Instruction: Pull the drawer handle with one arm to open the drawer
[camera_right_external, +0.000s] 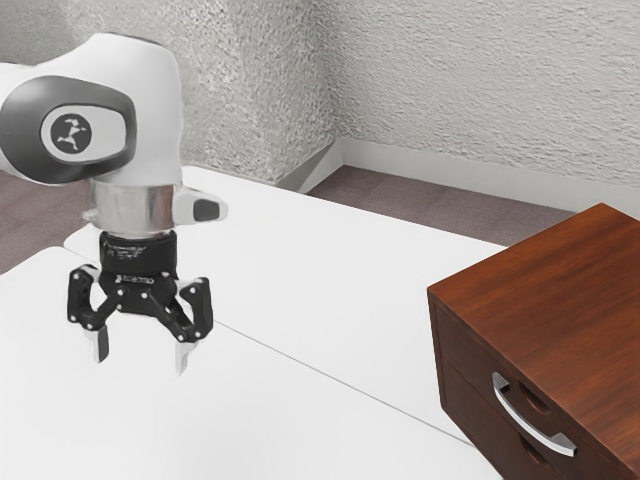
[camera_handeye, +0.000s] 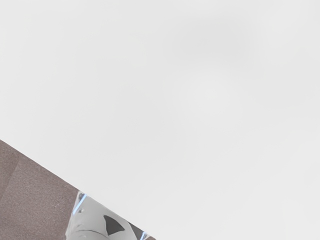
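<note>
**Operator:** Report the claw state.

**Technician:** The claw (camera_right_external: 142, 358) hangs over the white counter (camera_right_external: 330, 260) at the exterior view's left. Its fingers stand apart, with nothing between them.

**Operator:** Locate the task item.

**Technician:** The drawer handle (camera_right_external: 520, 424) is a curved silver bar. It is on the front of the dark wooden cabinet (camera_right_external: 560, 290) at the exterior view's lower right, well apart from the claw.

**Operator:** Drawer condition?

**Technician:** The drawer (camera_right_external: 470, 365) front appears flush with the cabinet, so I judge it shut.

**Operator:** Progress?

**Technician:** No step is complete. What is left:
1. Cross the counter to the cabinet.
2. Align the fingers across the bar.
3. Clamp the bar.
4. Pull it outward.

The wrist view confirms bare counter (camera_handeye: 200, 100) beneath the hand and a strip of brown floor (camera_handeye: 25, 200) past the counter's edge.
</note>
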